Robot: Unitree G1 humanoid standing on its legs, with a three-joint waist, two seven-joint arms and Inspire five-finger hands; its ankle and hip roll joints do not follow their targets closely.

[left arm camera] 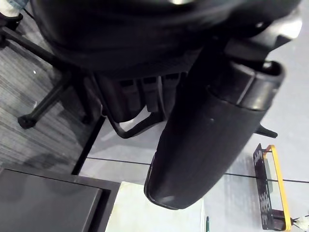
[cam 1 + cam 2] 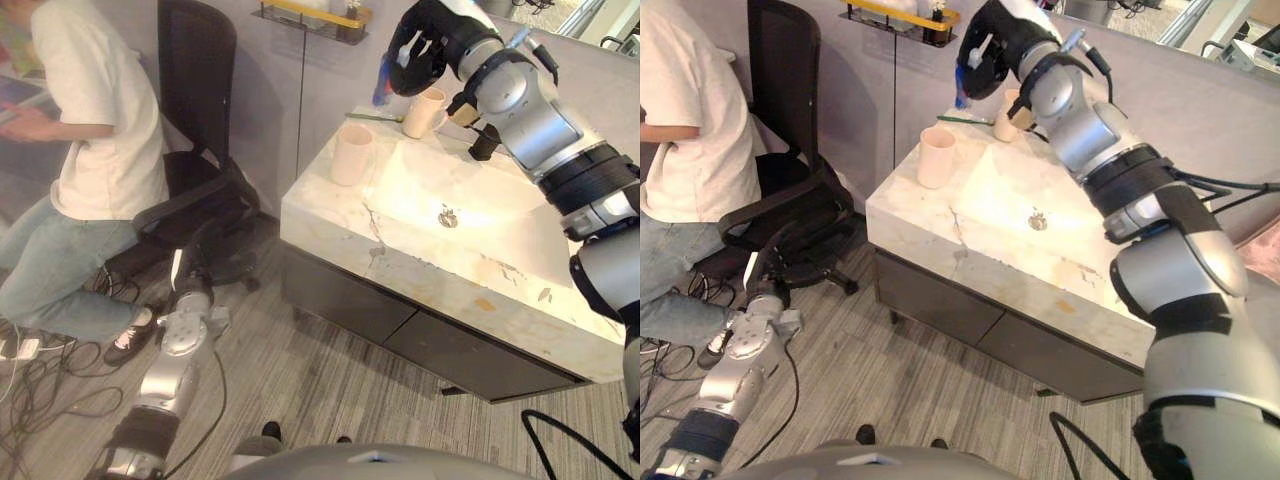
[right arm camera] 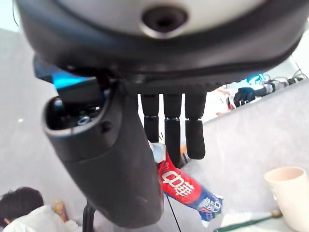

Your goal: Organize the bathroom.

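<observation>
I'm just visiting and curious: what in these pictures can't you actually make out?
- Left hand: left wrist view, its own bulk hides the fingers.
- Toothpaste tube: right hand covers its upper end.
- Inside the cups: head views, too side-on.
- Shelf contents: cut off by the top edge.

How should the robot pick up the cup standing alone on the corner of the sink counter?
Probably round the side wall of the cup, about halfway up, coming in level from the front. It stands upright, mouth up, with no handle showing, and the counter around it is bare. The right hand is curled round a toothpaste tube.
</observation>
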